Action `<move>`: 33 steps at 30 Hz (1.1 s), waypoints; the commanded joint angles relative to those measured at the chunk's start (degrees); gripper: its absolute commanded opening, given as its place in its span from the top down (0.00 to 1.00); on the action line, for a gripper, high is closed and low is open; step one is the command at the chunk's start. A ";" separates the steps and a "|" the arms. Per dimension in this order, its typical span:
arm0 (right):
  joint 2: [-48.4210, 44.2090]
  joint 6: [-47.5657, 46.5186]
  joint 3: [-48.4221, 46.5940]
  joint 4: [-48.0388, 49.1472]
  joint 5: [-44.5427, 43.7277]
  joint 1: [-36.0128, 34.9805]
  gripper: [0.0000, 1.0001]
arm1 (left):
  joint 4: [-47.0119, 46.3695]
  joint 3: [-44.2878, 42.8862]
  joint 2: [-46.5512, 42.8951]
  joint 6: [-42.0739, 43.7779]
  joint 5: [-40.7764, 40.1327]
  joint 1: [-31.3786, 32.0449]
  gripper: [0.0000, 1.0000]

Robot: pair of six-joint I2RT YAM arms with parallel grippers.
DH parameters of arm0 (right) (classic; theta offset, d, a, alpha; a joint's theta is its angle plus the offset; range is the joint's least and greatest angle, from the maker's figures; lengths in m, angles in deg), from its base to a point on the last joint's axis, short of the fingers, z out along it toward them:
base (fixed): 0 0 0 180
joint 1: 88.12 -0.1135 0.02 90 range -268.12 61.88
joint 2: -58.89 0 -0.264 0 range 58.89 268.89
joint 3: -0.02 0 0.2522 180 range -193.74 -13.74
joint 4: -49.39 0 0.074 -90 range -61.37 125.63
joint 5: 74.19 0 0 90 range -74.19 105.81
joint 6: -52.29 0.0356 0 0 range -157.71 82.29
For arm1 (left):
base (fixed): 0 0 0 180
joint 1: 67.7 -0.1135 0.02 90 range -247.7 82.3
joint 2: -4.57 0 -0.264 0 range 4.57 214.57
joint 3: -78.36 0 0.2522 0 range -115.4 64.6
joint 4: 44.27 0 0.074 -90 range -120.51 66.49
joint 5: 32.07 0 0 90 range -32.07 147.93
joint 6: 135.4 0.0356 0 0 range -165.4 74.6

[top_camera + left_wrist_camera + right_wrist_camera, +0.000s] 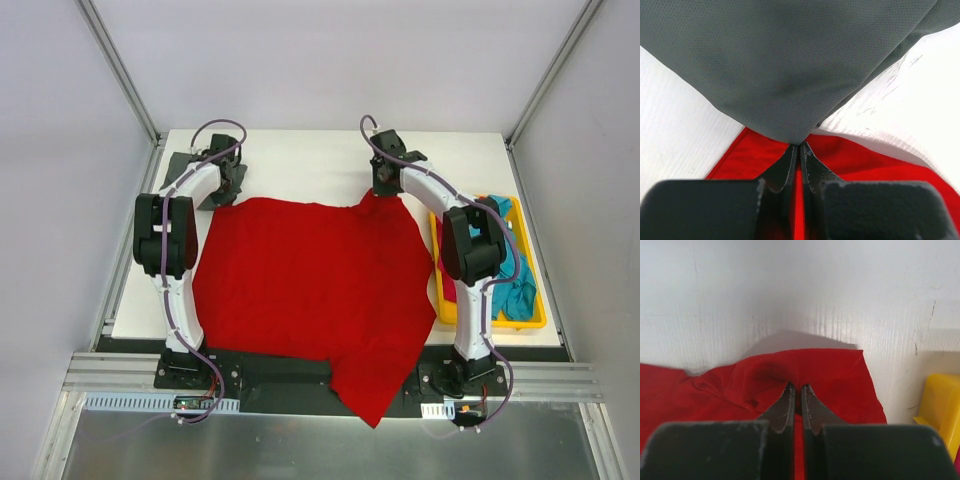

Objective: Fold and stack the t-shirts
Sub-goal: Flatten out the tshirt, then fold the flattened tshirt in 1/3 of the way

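I see one red t-shirt, one grey t-shirt, one blue-green t-shirt; my right gripper pinches the red one, my left gripper is shut where red meets grey

The white-and-black left arm is rising from its base, bending at a raised elbow and reaching toward the far side, with its forearm slanting inward. The white-and-black right arm is mirroring that pose. The black two-finger left gripper is pressing its jaws together on an edge of the bright red cloth t-shirt. The black two-finger right gripper is pinching the same shirt.
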 commanded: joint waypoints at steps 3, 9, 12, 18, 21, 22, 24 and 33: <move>-7.42 3.12 2.41 0.43 2.44 0.39 1.00 | 0.18 1.14 -5.29 1.79 -0.33 -0.69 1.00; -18.66 4.53 13.12 -0.72 6.65 0.22 1.00 | 1.23 6.76 -10.39 1.79 2.23 -1.04 1.00; -24.02 4.80 19.80 -0.37 9.55 -0.22 1.00 | 1.23 10.10 -13.46 1.53 2.31 -1.04 1.00; -33.69 5.85 29.83 0.34 10.00 -2.06 1.00 | 1.32 18.53 -20.23 0.83 2.58 -1.13 1.00; -37.57 5.50 33.26 0.34 8.43 -3.47 1.00 | 1.23 22.14 -23.66 0.12 0.22 -1.13 1.00; -38.62 5.33 33.79 -0.45 7.64 -3.82 1.00 | 1.32 23.63 -25.06 -0.23 -0.58 -1.04 1.00; -40.64 5.24 34.94 -2.03 6.49 -4.35 1.00 | 1.50 25.83 -27.53 -0.67 -1.72 -1.13 1.00; -48.64 4.97 40.56 -5.81 6.40 -5.06 1.00 | 4.22 29.80 -33.16 -1.37 -5.86 -1.21 1.00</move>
